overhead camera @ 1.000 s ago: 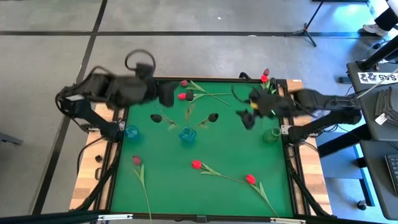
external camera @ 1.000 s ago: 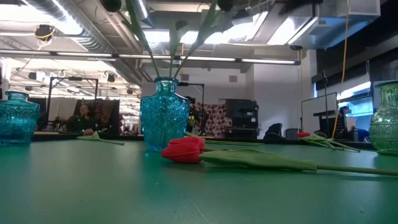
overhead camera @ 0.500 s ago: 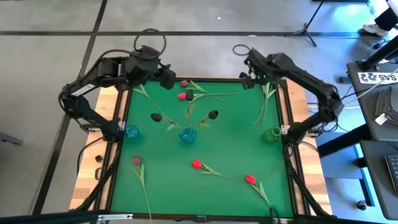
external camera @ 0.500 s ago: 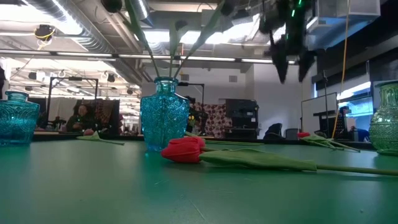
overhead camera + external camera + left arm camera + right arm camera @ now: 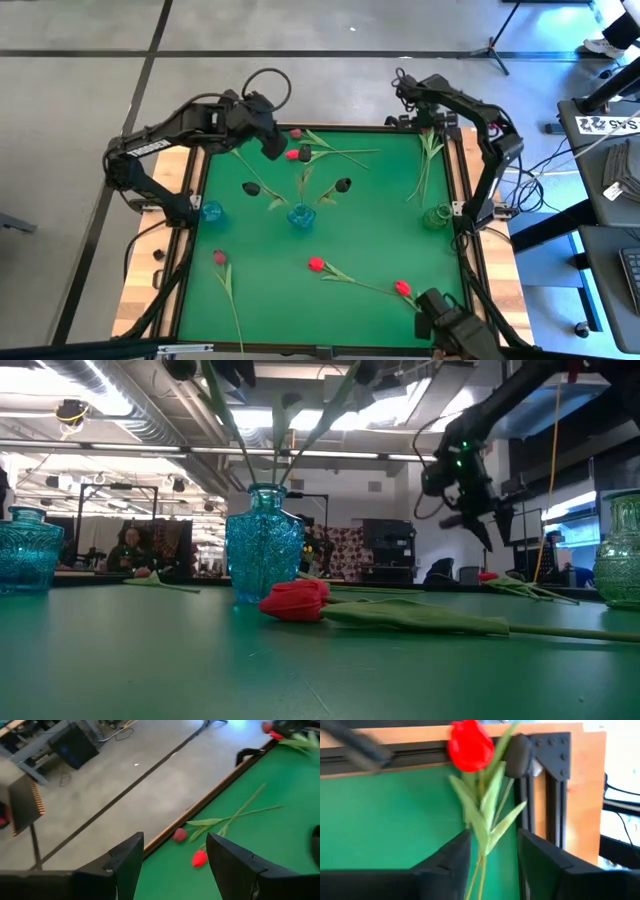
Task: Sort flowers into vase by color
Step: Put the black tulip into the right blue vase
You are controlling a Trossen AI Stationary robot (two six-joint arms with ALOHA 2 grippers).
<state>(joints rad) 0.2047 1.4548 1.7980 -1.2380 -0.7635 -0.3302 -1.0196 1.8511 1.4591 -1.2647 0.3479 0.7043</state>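
Tulips lie scattered on the green mat (image 5: pixel 370 235). A red tulip (image 5: pixel 293 154) and a pink one (image 5: pixel 296 132) lie at the far edge. My left gripper (image 5: pixel 274 148) hovers open beside them, with both showing past its fingers (image 5: pixel 175 865). At the far right corner my right gripper (image 5: pixel 428 122) points down over a small bunch of tulips (image 5: pixel 424 165). It is open, its fingers (image 5: pixel 445 865) either side of the stems (image 5: pixel 481 837) below the red head (image 5: pixel 470 745). Dark tulips stand in the middle blue vase (image 5: pixel 300 215).
A second blue vase (image 5: pixel 211 211) stands at the left edge and a green vase (image 5: pixel 436 216) at the right. A pink tulip (image 5: pixel 219 257) and two red ones (image 5: pixel 316 265) (image 5: pixel 403 288) lie on the near half. Something dark (image 5: pixel 450 328) shows at the near right corner.
My right gripper has swung from above the mat's right half to the far right corner and come down over the tulips lying there, tipping to point downward. My left gripper has shifted a little toward the far-edge tulips, sinking and rolling. No flower has moved.
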